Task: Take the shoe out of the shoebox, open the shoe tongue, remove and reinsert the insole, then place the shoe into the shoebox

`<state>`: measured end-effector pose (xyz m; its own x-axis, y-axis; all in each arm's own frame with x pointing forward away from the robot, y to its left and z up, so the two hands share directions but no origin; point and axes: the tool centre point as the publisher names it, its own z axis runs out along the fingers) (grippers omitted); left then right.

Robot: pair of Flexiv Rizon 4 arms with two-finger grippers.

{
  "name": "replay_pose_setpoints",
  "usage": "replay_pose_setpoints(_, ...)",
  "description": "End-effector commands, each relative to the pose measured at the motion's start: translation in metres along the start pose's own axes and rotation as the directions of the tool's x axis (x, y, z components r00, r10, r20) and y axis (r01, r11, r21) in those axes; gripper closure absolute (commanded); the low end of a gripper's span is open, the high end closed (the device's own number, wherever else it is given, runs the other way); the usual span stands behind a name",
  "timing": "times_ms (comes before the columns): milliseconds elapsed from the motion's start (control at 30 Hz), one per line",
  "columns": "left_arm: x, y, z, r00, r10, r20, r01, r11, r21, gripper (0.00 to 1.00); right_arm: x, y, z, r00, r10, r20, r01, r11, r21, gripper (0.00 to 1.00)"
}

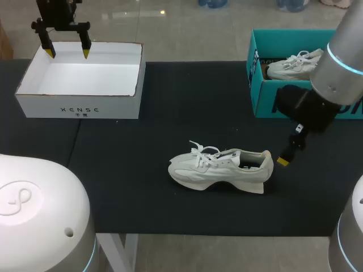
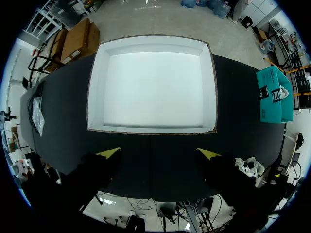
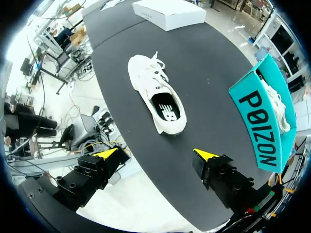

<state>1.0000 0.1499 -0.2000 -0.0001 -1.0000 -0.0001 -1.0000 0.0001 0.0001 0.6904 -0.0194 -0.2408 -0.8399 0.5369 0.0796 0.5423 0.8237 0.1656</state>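
A white sneaker [image 1: 221, 170] lies on its sole in the middle of the black table, toe toward my left, laces tied; its dark insole [image 3: 167, 109] shows through the opening. My right gripper [image 1: 286, 156] hangs open just behind the heel without touching it; in the right wrist view the sneaker [image 3: 158, 94] is ahead of the open right gripper [image 3: 155, 155]. The teal shoebox [image 1: 264, 102] stands at the back right with a second white shoe [image 1: 295, 65] inside. My left gripper [image 1: 67, 52] is open and empty above the white box [image 1: 79, 79].
The white box [image 2: 153, 90] is an empty open tray at the back left, right ahead of the left gripper [image 2: 159, 154]. The teal shoebox [image 3: 262, 126] stands beside the right gripper. The table's front edge runs some way in front of the sneaker.
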Motion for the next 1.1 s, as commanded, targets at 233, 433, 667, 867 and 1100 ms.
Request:
replay_pose_setpoints(233,0.0000,0.0000,0.0000,1.000,0.000,0.000,0.000,1.000,0.000,0.00,0.0023,-0.0211,0.0022,0.872,-0.486,0.068,0.489,0.871,-0.052,0.00)
replay_pose_setpoints(433,0.0000,0.0000,0.0000,1.000,0.000,0.000,0.000,1.000,0.000,0.00,-0.0007,-0.0193,0.0030,0.893,-0.450,0.014,0.450,0.891,-0.064,0.00)
replay_pose_setpoints(667,0.0000,0.0000,0.0000,1.000,0.000,0.000,0.000,1.000,0.000,0.00,-0.0007,-0.0193,0.0030,0.893,-0.450,0.014,0.450,0.891,-0.064,0.00)
replay_pose_setpoints(867,0.0000,0.0000,0.0000,1.000,0.000,0.000,0.000,1.000,0.000,0.00,-0.0007,-0.0193,0.0030,0.893,-0.450,0.014,0.450,0.891,-0.064,0.00)
replay_pose_setpoints(1100,0.0000,0.0000,0.0000,1.000,0.000,0.000,0.000,1.000,0.000,0.00,-0.0007,-0.0193,0.0030,0.893,-0.450,0.014,0.450,0.891,-0.064,0.00)
